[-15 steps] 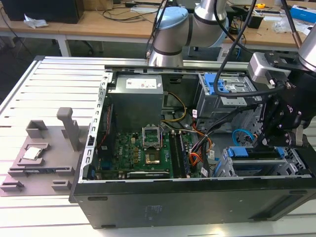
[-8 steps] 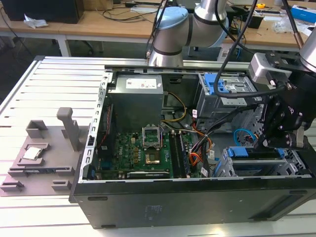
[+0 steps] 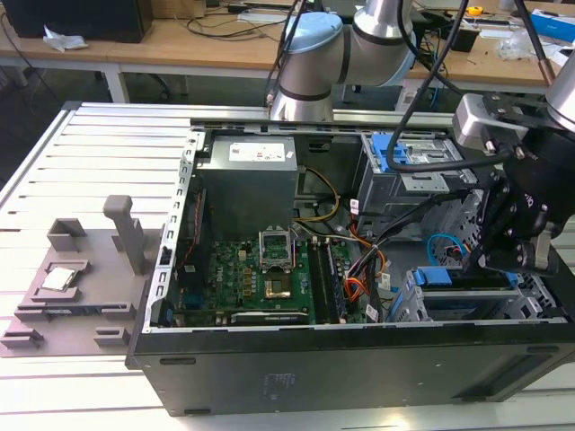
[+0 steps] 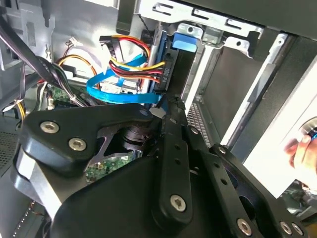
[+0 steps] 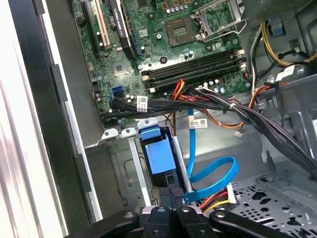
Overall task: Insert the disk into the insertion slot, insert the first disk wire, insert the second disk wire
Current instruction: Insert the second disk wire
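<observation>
- Two of the three steps were judged largely done: the disk (image 5: 159,156), in its blue carrier, was seen seated in the insertion slot (image 5: 124,168) directly ahead of the gripper (image 5: 171,194), and the first disk wire (image 4: 136,67), a red, orange and yellow lead, was seen running into the disk's rear edge just beyond the fingertips.
- The step in hand was judged to be the second disk wire (image 5: 213,176); its light-blue loop was seen just beside the gripper, with its end at the fingertips.
- The gripper's fingers (image 5: 177,196) were seen drawn close together at the disk's rear edge, touching or nearly touching the blue cable's connector; whether the connector was actually pinched could not be told.
- In the exterior view the gripper (image 3: 514,256) was seen lowered into the open computer case (image 3: 359,359), which stood on the desk (image 3: 99,153).
- A straight, aligned push of the connector into the disk's socket was judged to be called for, with care that the neighbouring first lead was not dragged out.
</observation>
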Controlling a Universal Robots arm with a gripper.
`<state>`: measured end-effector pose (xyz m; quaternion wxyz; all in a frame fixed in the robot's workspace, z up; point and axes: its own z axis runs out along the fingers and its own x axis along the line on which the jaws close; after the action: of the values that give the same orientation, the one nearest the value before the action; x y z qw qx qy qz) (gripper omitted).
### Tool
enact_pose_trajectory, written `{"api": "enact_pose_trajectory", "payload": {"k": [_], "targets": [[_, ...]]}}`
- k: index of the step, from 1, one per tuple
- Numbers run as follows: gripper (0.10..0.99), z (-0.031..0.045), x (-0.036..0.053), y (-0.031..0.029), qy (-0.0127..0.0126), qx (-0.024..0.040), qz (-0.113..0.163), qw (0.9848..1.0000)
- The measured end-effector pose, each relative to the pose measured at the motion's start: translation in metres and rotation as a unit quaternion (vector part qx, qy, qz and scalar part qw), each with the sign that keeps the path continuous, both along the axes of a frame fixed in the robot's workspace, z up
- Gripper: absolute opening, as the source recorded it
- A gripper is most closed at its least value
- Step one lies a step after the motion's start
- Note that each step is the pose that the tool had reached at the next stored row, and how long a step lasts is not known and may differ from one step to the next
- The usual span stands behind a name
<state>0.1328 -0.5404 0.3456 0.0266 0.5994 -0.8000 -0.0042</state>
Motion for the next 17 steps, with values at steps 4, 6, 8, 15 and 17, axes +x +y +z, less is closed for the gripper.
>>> {"api": "enact_pose_trajectory", "payload": {"k": [4,6,8,15,17], "targets": [[0.106,0.0001,0.0,0.0,0.0,-0.0032,-0.011,0.9999],[0.106,0.0001,0.0,0.0,0.0,-0.0031,-0.011,0.9999],[0.106,0.0031,0.0,0.0001,0.0,-0.0031,-0.011,0.9999],[0.106,0.0148,0.0001,0.0,0.0,0.0023,0.003,1.0],[0.106,0.0148,0.0,0.0,0.0001,0.0022,0.034,0.9994]]}}
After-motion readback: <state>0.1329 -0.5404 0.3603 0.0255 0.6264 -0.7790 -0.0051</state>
